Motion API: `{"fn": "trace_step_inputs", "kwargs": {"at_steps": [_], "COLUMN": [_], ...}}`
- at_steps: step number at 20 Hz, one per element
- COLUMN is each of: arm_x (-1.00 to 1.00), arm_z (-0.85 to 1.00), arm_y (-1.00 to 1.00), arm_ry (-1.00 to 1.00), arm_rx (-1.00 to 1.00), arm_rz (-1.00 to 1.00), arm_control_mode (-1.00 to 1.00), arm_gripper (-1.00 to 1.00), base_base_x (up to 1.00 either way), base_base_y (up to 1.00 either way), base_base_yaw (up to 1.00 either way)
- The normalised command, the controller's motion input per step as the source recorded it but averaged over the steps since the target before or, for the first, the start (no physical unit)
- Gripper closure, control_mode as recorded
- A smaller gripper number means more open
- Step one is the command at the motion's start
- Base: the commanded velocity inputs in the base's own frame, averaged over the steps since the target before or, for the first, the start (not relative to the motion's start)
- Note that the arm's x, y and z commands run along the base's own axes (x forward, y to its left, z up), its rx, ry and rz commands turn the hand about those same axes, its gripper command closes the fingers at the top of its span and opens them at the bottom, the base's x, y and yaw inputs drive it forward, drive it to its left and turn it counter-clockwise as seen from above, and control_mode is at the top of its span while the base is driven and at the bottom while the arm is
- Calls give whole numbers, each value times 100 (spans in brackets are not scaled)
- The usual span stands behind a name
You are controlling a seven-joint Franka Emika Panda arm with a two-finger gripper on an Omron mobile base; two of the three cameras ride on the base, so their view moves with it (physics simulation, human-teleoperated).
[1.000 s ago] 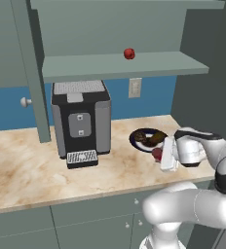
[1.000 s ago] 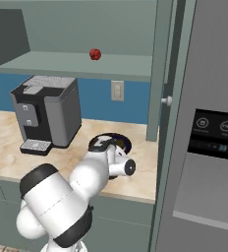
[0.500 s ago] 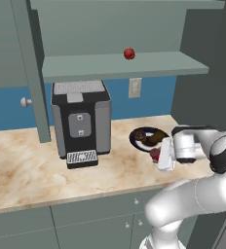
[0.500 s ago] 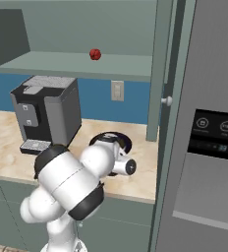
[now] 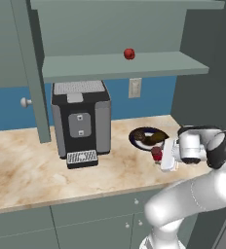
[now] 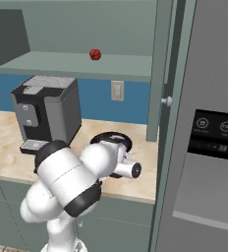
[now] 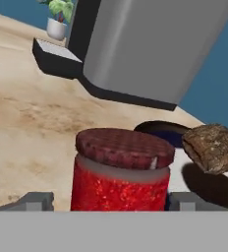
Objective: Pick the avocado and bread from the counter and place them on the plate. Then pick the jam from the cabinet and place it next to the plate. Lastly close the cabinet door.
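The jam [image 7: 120, 177], a small red jar with a dark red lid, stands upright on the counter between the fingertips of my gripper [image 7: 110, 202]. The jaws are open, with a gap on the left side of the jar. From the left base view the jam [image 5: 156, 153] sits just in front of the plate [image 5: 139, 133], with the gripper [image 5: 160, 156] low around it. The bread [image 7: 212, 147] lies on the plate [image 7: 157, 129]. I cannot tell the avocado apart from it. The cabinet door [image 5: 29, 73] stands open, edge-on; another door [image 6: 160, 74] also stands open.
A coffee machine [image 5: 81, 121] stands on the counter left of the plate. A small red ball [image 5: 129, 53] rests on the cabinet shelf above. A tall fridge [image 6: 209, 147] closes off the right side. A potted plant [image 7: 59, 15] sits far back.
The jaws have opened from around the jam, which now stands on the counter by the plate. The arm's elbow has swung while the hand stayed in place.
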Motion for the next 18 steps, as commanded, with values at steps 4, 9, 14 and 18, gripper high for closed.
{"fn": "trace_step_inputs", "kwargs": {"at_steps": [4,9,14,18], "arm_x": [-93,-72,-7,-4], "arm_z": [43,46,73,100], "arm_y": [0,6,16,9], "arm_ry": [-19,-16,-1,0], "arm_rx": [0,0,0,-4], "arm_rz": [0,0,-3,-13], "arm_control_mode": [-100,-100,-100,-100], "arm_gripper": [-100,-100,-100,-100], "base_base_x": [0,0,0,0], "base_base_y": [0,0,0,0], "base_base_yaw": [0,0,0,0]}}
